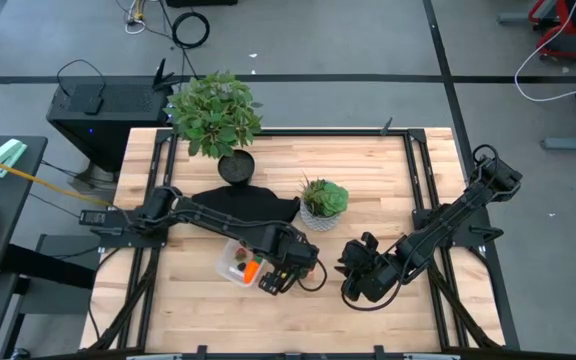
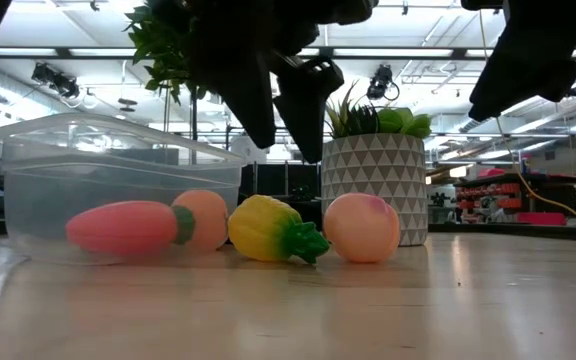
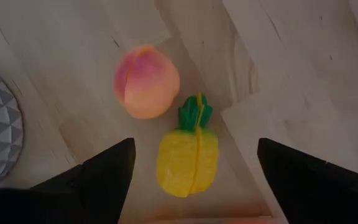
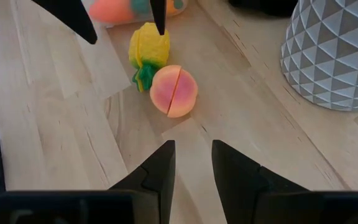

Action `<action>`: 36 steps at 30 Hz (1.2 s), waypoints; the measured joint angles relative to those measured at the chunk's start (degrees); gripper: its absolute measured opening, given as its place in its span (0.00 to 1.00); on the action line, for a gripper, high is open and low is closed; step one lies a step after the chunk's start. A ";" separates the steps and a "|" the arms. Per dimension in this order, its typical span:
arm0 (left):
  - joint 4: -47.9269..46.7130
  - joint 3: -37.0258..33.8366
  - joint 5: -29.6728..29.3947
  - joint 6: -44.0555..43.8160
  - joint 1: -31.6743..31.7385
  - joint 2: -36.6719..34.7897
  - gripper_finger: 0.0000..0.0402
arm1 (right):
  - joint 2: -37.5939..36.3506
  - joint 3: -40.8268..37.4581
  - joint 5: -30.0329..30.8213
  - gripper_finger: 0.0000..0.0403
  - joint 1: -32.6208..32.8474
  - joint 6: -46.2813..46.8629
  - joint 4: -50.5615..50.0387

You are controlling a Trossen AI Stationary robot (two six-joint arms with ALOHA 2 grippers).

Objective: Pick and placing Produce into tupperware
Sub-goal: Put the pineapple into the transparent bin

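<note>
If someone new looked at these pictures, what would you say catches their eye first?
Probably the yellow toy pineapple lying on the wooden table, with the open left gripper poised right over it. A pink toy peach sits beside its green top, and the clear tupperware next to them already holds an orange carrot.

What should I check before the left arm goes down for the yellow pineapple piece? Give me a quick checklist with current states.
1. Left gripper open and wide enough for the pineapple: ok.
2. Pineapple centred between the fingers: ok, in the left wrist view.
3. Peach clear of the grasp: cannot tell; it lies very close to the pineapple's green top.
4. Right gripper out of the way: ok, it hangs back from the peach.
5. Tupperware has room: ok, the carrot lies low inside.
</note>
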 joint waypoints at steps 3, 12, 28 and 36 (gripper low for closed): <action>0.14 -0.27 -0.02 0.03 -0.24 0.49 0.91 | 0.00 0.00 0.00 0.28 0.00 -0.03 0.00; -1.53 -0.42 -1.24 -1.09 -1.17 4.31 0.99 | 0.00 0.00 -0.01 0.28 0.01 0.07 0.36; -0.53 -0.42 -1.46 -1.11 0.35 7.25 0.99 | 0.00 0.00 0.00 0.28 0.00 -0.08 0.50; 0.29 -0.38 -2.45 -1.11 0.25 8.30 0.99 | 0.00 0.00 0.00 0.28 0.02 -0.07 0.49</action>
